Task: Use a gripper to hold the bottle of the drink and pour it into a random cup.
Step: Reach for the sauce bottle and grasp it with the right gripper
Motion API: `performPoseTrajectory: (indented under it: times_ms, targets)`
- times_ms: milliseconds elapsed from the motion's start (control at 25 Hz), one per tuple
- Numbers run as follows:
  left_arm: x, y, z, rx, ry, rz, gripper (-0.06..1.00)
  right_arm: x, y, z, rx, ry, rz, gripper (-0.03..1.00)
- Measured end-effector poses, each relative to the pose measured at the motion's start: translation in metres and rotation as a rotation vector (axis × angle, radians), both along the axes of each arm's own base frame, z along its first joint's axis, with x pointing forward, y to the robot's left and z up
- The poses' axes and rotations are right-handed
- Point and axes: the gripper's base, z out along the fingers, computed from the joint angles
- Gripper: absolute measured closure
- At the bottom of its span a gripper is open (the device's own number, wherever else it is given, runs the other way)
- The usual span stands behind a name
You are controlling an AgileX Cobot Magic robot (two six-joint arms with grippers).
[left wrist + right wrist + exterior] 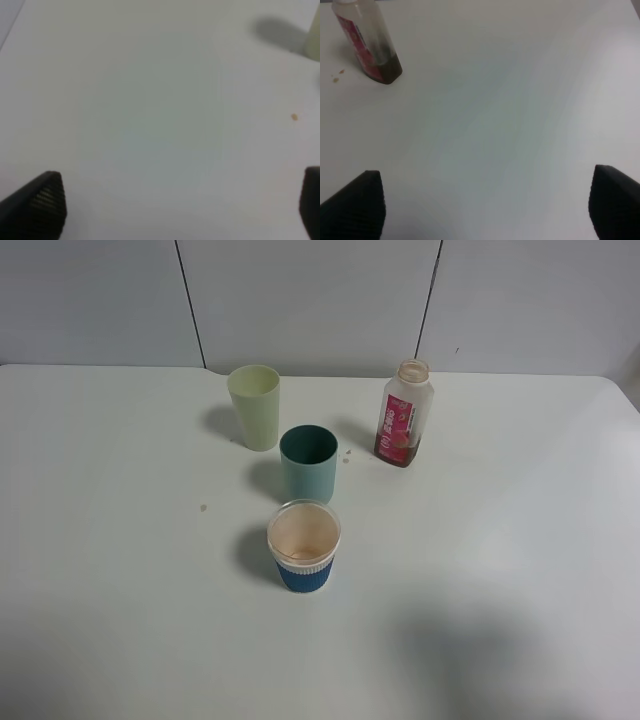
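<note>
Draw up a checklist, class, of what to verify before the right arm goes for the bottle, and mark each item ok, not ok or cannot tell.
1. The bottle stands upright, neck uncapped: ok.
2. There is drink in the bottle: ok, a dark layer at its bottom.
3. The right gripper is open and empty: ok.
4. Bare table lies between right gripper and bottle: ok.
5. The dark teal cup stands upright, apart from the bottle: ok.
6. The dark teal cup is empty: cannot tell, its inside is dark.

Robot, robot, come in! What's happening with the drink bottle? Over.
Both open, empty: left gripper, right gripper. Uncapped bottle upright on table, not yet gripped. Table bare between right gripper and bottle; teal cup stands apart.
</note>
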Motion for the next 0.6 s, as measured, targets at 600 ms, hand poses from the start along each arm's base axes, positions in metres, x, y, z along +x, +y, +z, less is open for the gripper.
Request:
performPoseTrajectory:
  times_ms: [600]
  targets:
    - [0.0000, 0.0000, 0.0000, 0.000, 0.000, 0.000, 0.01, 0.0000, 0.0000, 0.0000, 0.000, 0.000, 0.000, 0.16]
